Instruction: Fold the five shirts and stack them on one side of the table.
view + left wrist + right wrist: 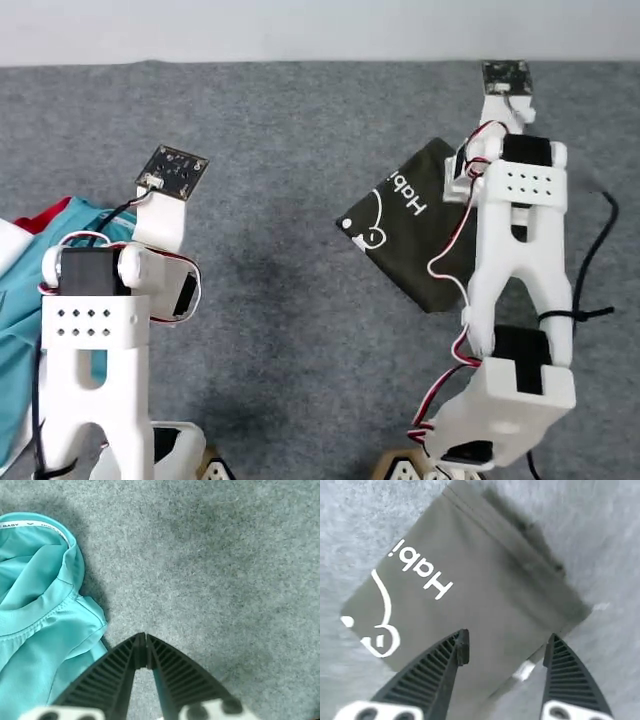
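Arms: two, white, both based at the near table edge. The left arm stands by the cloth heap and the right arm reaches over the dark shirt.
Mat: one grey mat covers the table.
Cloth count: four pieces in all, one teal, one red, one white and one dark.
Teal shirt: one teal shirt, unfolded and rumpled, lies on the left side of the mat and runs from the near edge past the left arm. Its collar is open, with a white inner band.
Left gripper: the left gripper is clenched, fingertips pressed together with nothing between them. It is above bare mat just beside the teal shirt's edge, not touching the cloth.
Red cloth: one strip of red cloth shows at the far rim of the teal shirt. I cannot tell whether it is a shirt.
White cloth: one corner of white cloth at the left border touches the red. Its kind is also unclear.
Right gripper: the right gripper is released, jaws spread wide and holding nothing, over the right side of the dark shirt.
Dark shirt: one dark shirt, folded into a flat rectangle, lies skewed on the right half of the mat, well apart from the heap. White print faces up.
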Robot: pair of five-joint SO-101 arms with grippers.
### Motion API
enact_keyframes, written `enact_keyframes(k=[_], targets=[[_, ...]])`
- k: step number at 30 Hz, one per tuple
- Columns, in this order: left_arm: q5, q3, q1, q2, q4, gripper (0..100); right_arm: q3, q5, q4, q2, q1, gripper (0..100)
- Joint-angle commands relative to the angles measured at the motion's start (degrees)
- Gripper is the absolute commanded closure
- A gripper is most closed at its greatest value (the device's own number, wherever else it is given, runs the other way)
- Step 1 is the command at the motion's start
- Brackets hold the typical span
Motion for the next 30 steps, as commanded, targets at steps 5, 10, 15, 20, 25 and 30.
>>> enact_keyframes(k=[5, 10, 15, 20, 25, 30], targets=[[-0.4, -0.2, -0.2, -1.5, 0.5, 100, -1.0, -20.7, 0.7, -1.8, -2.5, 70.6], [-0.4, -0.1, -0.2, -1.5, 0.5, 100, -1.1, -28.0, -0.8, 3.8, -2.9, 55.2], [-0.4, -0.1, -0.2, -1.5, 0.6, 100, -1.1, -31.0, -6.0, 10.1, -3.1, 54.9], [-0.4, -0.1, -0.2, -1.5, 0.6, 100, -1.1, -32.4, -11.2, 16.1, -3.2, 54.9], [-0.4, -0.1, -0.2, -1.5, 0.6, 100, -1.2, -32.4, -15.3, 22.9, -3.8, 55.0], [-0.4, -0.1, -0.2, -1.3, 0.5, 100, -1.2, -33.4, -15.0, 26.2, -4.3, 62.4]])
